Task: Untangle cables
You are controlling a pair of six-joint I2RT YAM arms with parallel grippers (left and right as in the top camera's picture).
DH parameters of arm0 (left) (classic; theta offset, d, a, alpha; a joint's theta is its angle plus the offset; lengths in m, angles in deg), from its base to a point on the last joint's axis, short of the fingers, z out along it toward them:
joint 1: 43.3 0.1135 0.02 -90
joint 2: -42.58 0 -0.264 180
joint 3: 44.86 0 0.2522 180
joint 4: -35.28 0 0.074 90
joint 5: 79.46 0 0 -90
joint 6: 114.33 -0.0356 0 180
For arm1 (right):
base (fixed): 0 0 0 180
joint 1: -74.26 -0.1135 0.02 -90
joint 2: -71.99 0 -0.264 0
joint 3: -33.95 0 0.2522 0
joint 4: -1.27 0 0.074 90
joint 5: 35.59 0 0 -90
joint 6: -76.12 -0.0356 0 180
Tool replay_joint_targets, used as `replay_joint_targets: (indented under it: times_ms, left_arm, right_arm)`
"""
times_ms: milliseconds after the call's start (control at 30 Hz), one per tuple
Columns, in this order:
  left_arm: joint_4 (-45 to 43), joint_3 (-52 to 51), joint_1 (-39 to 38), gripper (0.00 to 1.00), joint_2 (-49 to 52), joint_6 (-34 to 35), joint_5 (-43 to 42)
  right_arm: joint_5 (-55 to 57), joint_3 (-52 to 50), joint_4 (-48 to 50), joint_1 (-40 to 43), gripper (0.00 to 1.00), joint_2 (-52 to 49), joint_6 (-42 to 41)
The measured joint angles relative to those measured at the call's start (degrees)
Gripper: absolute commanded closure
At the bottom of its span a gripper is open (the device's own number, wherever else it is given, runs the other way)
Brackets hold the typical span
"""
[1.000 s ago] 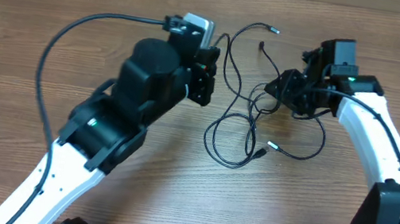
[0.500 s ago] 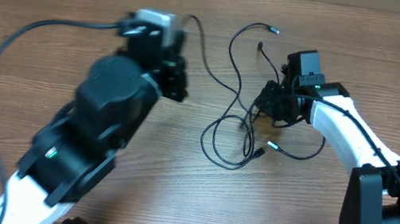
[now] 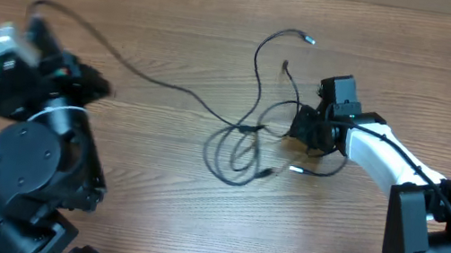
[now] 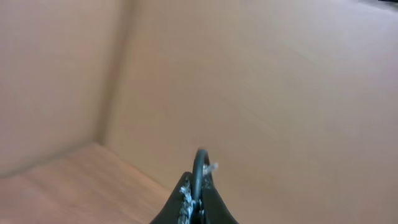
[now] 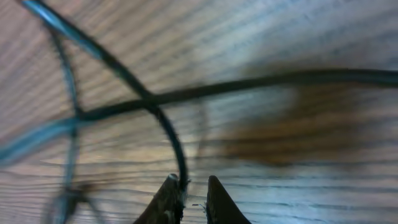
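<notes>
The cables [image 3: 239,127] are thin black cords with silvery plug tips, lying in loose loops in the middle of the wooden table. One strand runs taut from the tangle far to the left, up to my raised left gripper [image 3: 41,32]. In the left wrist view that gripper [image 4: 198,198] is shut on a black cord [image 4: 199,163]. My right gripper [image 3: 302,131] sits low on the right side of the tangle. In the right wrist view its fingers [image 5: 189,190] are nearly closed around a cord [image 5: 168,134] just above the table.
A free plug end [image 3: 309,40] lies toward the back, and another [image 3: 296,168] lies in front of the right gripper. A cardboard wall [image 4: 280,74] stands behind the table. The raised left arm fills the front left.
My left arm has swung far to the left and up, pulling one strand out straight. The tangle has slid left, and the right gripper has moved down close to the table.
</notes>
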Motion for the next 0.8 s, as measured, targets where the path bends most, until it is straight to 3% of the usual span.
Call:
replay_joint_targets:
  times_ms: [100, 267, 600, 800]
  left_arm:
    - [-2.5, 0.0, 0.0, 0.96, 0.0, 0.0, 8.9]
    - [-0.8, 0.1, 0.0, 0.96, 0.0, 0.0, 11.0]
    - [0.2, 0.1, 0.0, 0.96, 2.3, 0.0, 9.4]
    - [0.3, 0.1, 0.0, 0.96, 3.5, 0.0, 9.1]
  right_arm:
    - [1.5, -1.3, 0.3, 0.0, 0.85, 0.0, -0.1]
    - [1.6, -2.0, 1.6, 0.0, 0.65, 0.0, -0.7]
    - [-19.3, -2.0, 6.3, -0.4, 0.62, 0.0, -0.5]
    - [-22.8, -2.0, 8.0, -3.3, 0.63, 0.0, -1.2]
